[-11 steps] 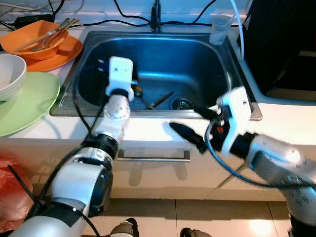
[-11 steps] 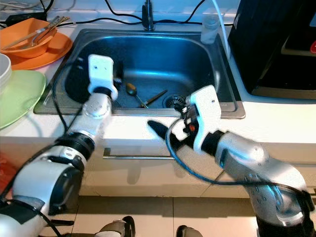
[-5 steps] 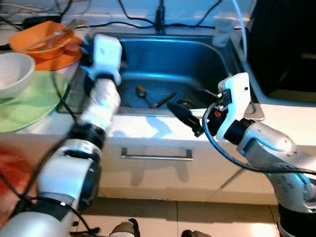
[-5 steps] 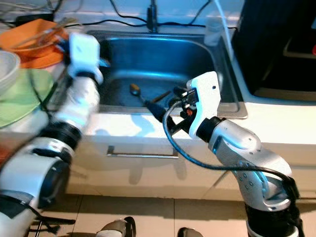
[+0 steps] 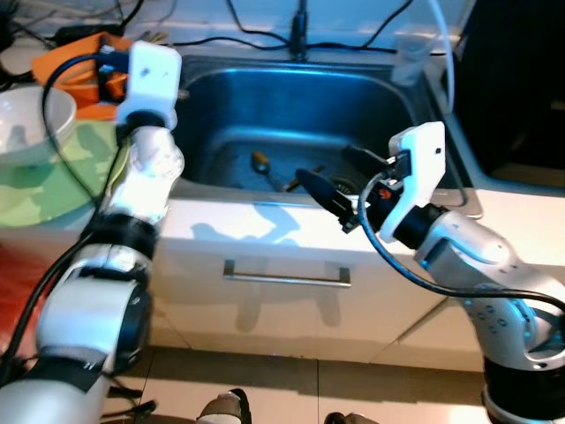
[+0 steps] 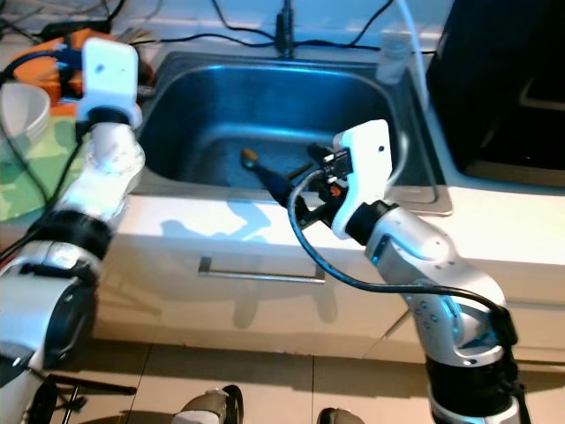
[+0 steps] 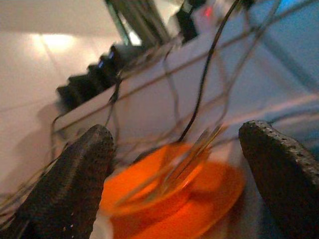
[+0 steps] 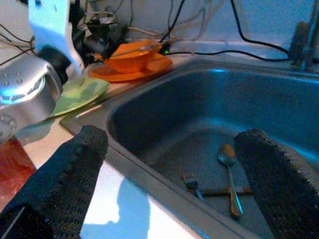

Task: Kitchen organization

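Nearest the viewer is a white cabinet front with a metal drawer handle below the white countertop.

The right gripper is positioned over the front rim of the steel sink, near its right half. Its two black fingers are spread wide apart and hold nothing; the right wrist view looks between them into the basin.

On the sink floor lie a spoon and a fork, together with a thin dark utensil that crosses the spoon's handle. All three rest near the drain area, just beyond the right gripper.

The left gripper is raised at the far left corner of the sink, over the counter. Its fingers are also apart and empty. The left wrist view frames an orange bowl between them; the bowl sits on an orange plate and contains chopsticks.

Left of the sink, a white bowl stands on a green plate.

At the far edge are the faucet base, black cables and a clear container. A large black appliance occupies the right counter.
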Available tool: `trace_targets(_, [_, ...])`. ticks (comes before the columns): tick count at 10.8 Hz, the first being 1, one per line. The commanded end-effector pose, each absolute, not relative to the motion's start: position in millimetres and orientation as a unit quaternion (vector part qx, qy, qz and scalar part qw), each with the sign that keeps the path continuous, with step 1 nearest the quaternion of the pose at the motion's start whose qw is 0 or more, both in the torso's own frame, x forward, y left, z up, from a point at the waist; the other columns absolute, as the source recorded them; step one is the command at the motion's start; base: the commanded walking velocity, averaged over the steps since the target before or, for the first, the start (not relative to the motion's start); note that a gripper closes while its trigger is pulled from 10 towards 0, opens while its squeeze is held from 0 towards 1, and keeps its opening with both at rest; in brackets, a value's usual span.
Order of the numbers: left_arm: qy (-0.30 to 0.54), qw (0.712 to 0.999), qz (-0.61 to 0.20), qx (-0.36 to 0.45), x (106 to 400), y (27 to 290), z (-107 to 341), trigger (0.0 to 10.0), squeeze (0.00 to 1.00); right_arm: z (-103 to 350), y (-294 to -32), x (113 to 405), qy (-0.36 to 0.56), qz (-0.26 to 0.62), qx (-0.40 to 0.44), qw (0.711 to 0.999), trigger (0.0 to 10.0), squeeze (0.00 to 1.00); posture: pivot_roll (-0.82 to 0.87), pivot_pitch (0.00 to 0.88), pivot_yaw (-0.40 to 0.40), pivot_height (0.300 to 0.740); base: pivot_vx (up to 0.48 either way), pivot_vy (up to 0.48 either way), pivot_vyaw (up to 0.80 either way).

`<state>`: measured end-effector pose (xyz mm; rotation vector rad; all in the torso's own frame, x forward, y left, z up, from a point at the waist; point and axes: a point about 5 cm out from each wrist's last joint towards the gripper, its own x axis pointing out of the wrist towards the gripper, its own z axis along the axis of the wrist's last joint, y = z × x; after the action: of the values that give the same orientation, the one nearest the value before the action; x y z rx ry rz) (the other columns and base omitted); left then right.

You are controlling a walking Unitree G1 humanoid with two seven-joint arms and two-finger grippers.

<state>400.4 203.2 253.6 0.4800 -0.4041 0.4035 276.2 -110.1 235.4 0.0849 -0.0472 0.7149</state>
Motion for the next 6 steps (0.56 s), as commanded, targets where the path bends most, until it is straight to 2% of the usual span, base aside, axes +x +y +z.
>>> trace_targets(1, [-0.197, 0.925, 0.217, 0.24, 398.2, 211.2, 254.5, 10.0, 0.0, 235.2, -107.5, 275.5, -0.028, 0.357, 0.041, 0.933, 10.0, 0.18, 0.01, 0.098, 0.028, 0.74, 0.0, 0.0, -0.58])
trace_targets(6, [-0.153, 0.906, 0.266, 0.291, 394.2, 247.1, 259.7, 10.0, 0.0, 232.8, -102.7, 270.9, -0.028, 0.362, 0.051, 0.93, 10.0, 0.17, 0.03, 0.126, 0.045, 0.74, 0.0, 0.0, 0.0])
